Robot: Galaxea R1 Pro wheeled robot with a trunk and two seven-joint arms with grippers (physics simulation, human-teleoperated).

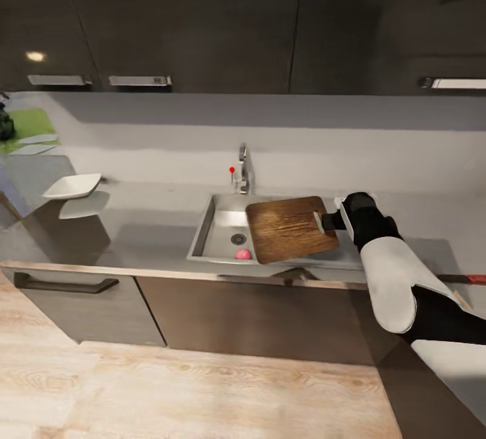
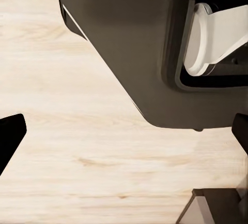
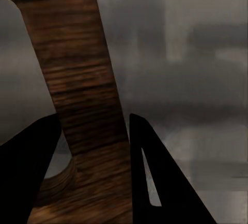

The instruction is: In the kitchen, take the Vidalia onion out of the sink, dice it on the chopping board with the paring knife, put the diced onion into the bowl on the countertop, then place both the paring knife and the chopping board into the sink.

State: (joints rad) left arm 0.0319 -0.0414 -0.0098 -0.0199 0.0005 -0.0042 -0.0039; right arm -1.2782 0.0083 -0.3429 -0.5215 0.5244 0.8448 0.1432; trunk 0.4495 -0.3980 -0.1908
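board: chopping board hangs over the right half of the sink, partly covering the basin, tilted, not lying flat
axis: long axis runs roughly left-right across the head view; slot-handle end points right toward the arm, plain end points left over the drain
right gripper: right gripper clamped on the board at the slot handle; wrist view shows a finger either side of the wood strip
left gripper: left gripper over wood floor beside the robot base, fingers spread, holding nothing
step: looks like an early stage, board being carried across the sink
next: keep hold of the board and carry it left past the sink to the open counter; watch the faucet and the pink object by the drain
bowl: bowl on the countertop, well left of the sink
knife: reddish sliver at far right counter edge, can't tell if it's the knife
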